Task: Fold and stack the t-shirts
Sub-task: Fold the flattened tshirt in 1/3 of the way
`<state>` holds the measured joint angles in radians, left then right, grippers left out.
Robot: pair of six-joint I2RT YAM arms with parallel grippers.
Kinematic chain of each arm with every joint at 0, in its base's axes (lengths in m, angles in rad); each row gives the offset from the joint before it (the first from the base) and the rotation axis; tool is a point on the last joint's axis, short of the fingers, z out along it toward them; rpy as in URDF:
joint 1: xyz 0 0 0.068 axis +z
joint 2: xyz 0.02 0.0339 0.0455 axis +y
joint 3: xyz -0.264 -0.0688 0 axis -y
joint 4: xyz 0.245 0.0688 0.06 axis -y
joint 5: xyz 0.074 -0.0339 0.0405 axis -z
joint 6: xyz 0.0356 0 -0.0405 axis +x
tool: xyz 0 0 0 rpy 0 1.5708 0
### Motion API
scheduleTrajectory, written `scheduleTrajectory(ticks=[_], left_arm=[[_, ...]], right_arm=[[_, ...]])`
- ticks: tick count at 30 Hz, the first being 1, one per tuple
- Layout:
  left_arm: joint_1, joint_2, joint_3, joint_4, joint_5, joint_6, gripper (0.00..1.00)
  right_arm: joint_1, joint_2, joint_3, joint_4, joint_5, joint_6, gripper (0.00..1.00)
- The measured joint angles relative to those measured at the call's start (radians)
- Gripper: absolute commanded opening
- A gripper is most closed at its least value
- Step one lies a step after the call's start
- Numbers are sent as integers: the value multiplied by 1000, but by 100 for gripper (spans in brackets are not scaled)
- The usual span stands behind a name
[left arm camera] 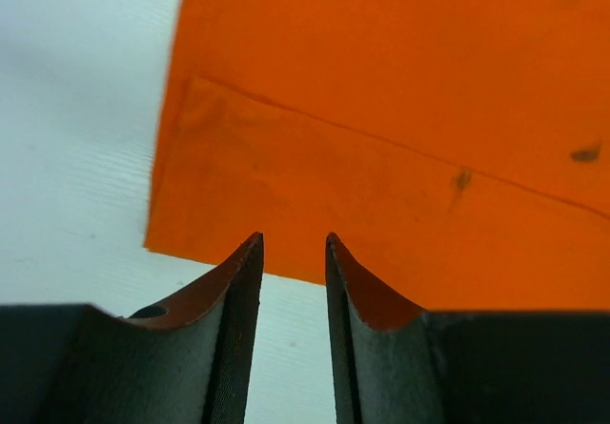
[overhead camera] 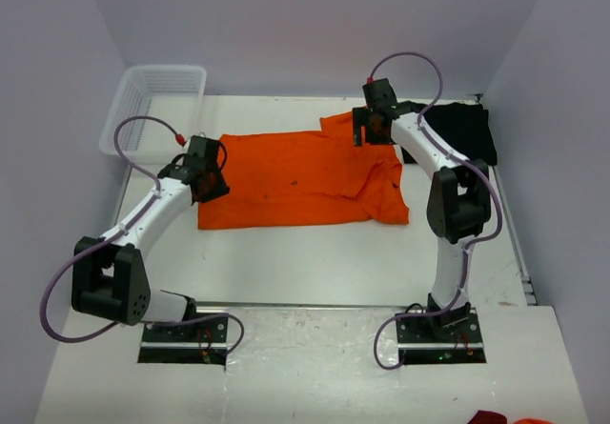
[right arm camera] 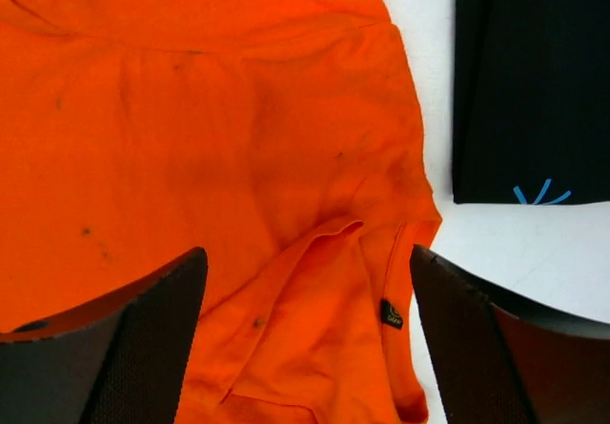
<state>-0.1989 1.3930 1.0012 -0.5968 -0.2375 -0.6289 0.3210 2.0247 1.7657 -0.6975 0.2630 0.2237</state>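
**Bright, even light with soft shadows**

Diffuse light floods the white desk (overhead camera: 286, 262); shadows on it are faint. The overhead view is slightly soft. Fingers (left arm camera: 233, 300) of the left hand (left arm camera: 294, 245) sit dark, rims tinted by the orange t-shirt (left arm camera: 381, 110)

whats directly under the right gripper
The orange shirt's rumpled end lies below the open right gripper. The table beneath that cloth is covered; the black shirt lies beside it, apart.

Orange t-shirt (right arm camera: 191, 138): plain bright orange, few dark specks, ahead of right fingers (right arm camera: 143, 348); small black label (right arm camera: 391, 312) between them. Black t-shirt (right arm camera: 529, 81): plain black, blue stroke mark (right arm camera: 539, 195), ahead of one finger. Fingers dark grey, fine-textured.
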Motion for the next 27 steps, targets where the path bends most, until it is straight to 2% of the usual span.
scheduleTrajectory(ticks=[3, 6, 8, 9, 10, 11, 13, 14, 15, 16, 17, 22, 25, 27], left_arm=[[-60, -2, -19, 12, 34, -7, 30], [-95, -10, -27, 28, 67, -7, 27], [-119, -21, -31, 51, 87, -6, 20], [-131, -23, -31, 68, 99, -7, 12], [-144, -21, -30, 85, 108, -11, 5], [-157, -15, -26, 97, 117, -12, 0], [-182, 15, -12, 119, 140, -8, 0], [-192, 35, -5, 128, 154, -7, 0], [-200, 53, -3, 138, 162, -7, 0], [-204, 71, -3, 141, 169, -7, 0], [-208, 85, -3, 140, 175, -7, 0], [-217, 106, -11, 141, 192, -6, 0], [-221, 117, -14, 141, 197, -6, 0], [-222, 132, -18, 140, 198, -6, 0]], right_arm=[[-5, 16, 11, 31, 16, -7, 93], [-4, -47, -56, 59, 33, -4, 93], [8, -136, -145, 49, 29, 9, 92], [16, -183, -191, 47, 18, 15, 90], [27, -239, -244, 54, -1, 24, 76], [38, -296, -296, 55, -23, 31, 58], [58, -382, -378, 65, -74, 50, 23], [63, -405, -401, 65, -100, 58, 25], [65, -415, -418, 73, -123, 71, 34], [64, -417, -436, 87, -145, 82, 47], [64, -410, -452, 98, -163, 89, 65], [63, -349, -515, 113, -236, 115, 67], [63, -310, -519, 124, -275, 127, 62], [63, -290, -519, 136, -292, 135, 55]])
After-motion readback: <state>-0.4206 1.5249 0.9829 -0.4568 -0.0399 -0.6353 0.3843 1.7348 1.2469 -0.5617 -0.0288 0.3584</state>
